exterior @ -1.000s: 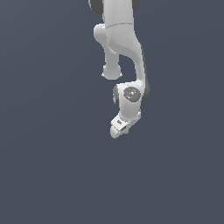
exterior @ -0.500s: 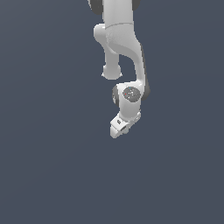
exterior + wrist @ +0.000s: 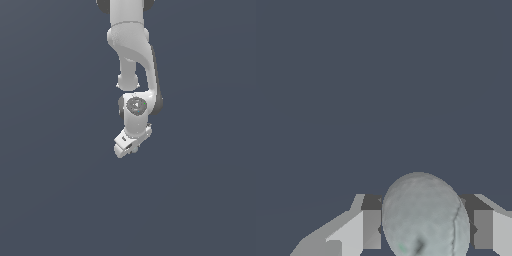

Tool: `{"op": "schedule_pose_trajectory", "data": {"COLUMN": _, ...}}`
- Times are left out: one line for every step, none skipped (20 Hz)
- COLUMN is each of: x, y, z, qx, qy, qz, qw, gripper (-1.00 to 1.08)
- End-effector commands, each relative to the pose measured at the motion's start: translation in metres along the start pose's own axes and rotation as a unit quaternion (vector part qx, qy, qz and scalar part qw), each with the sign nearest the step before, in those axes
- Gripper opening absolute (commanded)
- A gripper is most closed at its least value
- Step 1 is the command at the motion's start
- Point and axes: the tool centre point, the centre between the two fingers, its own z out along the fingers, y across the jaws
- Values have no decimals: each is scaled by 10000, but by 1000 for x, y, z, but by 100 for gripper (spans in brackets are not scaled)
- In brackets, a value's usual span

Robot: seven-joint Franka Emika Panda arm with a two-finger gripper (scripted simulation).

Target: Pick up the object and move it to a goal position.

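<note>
The object, a pale grey-green ball, sits between my two fingers in the wrist view and touches the pads on both sides. The white gripper hangs at the end of the arm near the middle of the exterior view, tilted toward that view's left, and is shut on the ball. In the exterior view the ball is partly hidden by the hand. No goal marker shows in either view.
The white arm comes down from the top of the exterior view. Around it is only a plain dark grey-blue surface with no other objects or edges.
The wrist and gripper have shifted slightly toward the exterior view's left. The grip looks the same.
</note>
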Motion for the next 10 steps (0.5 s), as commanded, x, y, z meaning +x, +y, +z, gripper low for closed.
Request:
{"op": "schedule_pose_trajectory", "data": {"x": -10, "y": 16, "z": -5, "qx": -2, "qy": 1, "qz": 3, "qw": 10000, "gripper": -100}}
{"op": "schedule_pose_trajectory", "data": {"x": -13, "y": 21, "z": -7, "qx": -2, "qy": 1, "qz": 3, "qw": 10000, "gripper": -100}}
{"op": "schedule_pose_trajectory", "data": {"x": -16, "y": 25, "z": -8, "qx": -2, "qy": 1, "qz": 3, "qw": 10000, "gripper": -100}}
{"op": "schedule_pose_trajectory", "data": {"x": -18, "y": 29, "z": -10, "qx": -2, "qy": 1, "qz": 3, "qw": 10000, "gripper": -100}}
{"op": "schedule_pose_trajectory", "data": {"x": -20, "y": 32, "z": -11, "qx": -2, "qy": 1, "qz": 3, "qw": 10000, "gripper": -100}}
{"op": "schedule_pose_trajectory", "data": {"x": -22, "y": 35, "z": -11, "qx": -2, "qy": 1, "qz": 3, "qw": 10000, "gripper": -100}}
{"op": "schedule_pose_trajectory", "data": {"x": -23, "y": 37, "z": -12, "qx": -2, "qy": 1, "qz": 3, "qw": 10000, "gripper": -100}}
{"op": "schedule_pose_trajectory", "data": {"x": -23, "y": 38, "z": -12, "qx": -2, "qy": 1, "qz": 3, "qw": 10000, "gripper": -100}}
{"op": "schedule_pose_trajectory", "data": {"x": -23, "y": 39, "z": -12, "qx": -2, "qy": 1, "qz": 3, "qw": 10000, "gripper": -100}}
{"op": "schedule_pose_trajectory", "data": {"x": -23, "y": 39, "z": -12, "qx": -2, "qy": 1, "qz": 3, "qw": 10000, "gripper": -100}}
